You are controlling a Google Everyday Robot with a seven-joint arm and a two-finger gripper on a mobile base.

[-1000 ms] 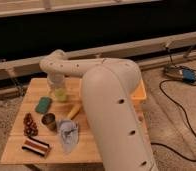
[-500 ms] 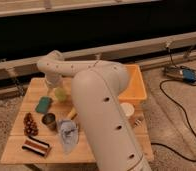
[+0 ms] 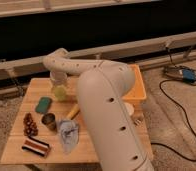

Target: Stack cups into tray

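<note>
Wooden table (image 3: 16,155) | jaws at yellow-green cup (image 3: 59,93) | sponge (image 3: 43,104) beside | arm (image 3: 106,110) half-hides tray (image 3: 139,86)

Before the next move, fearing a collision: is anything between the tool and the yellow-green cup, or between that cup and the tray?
Nothing visible between them: the tool sits directly over the yellow-green cup. Toward the tray, the robot's own arm hides the path.

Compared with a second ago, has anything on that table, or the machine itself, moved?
Only the arm moved. Its thick section swung slightly left, then partly back, uncovering a bit more of the yellow-orange tray. The gripper stayed just above the pale yellow-green cup; whether it took hold cannot be told. That cup, the metal cup and the green sponge kept their places.
</note>
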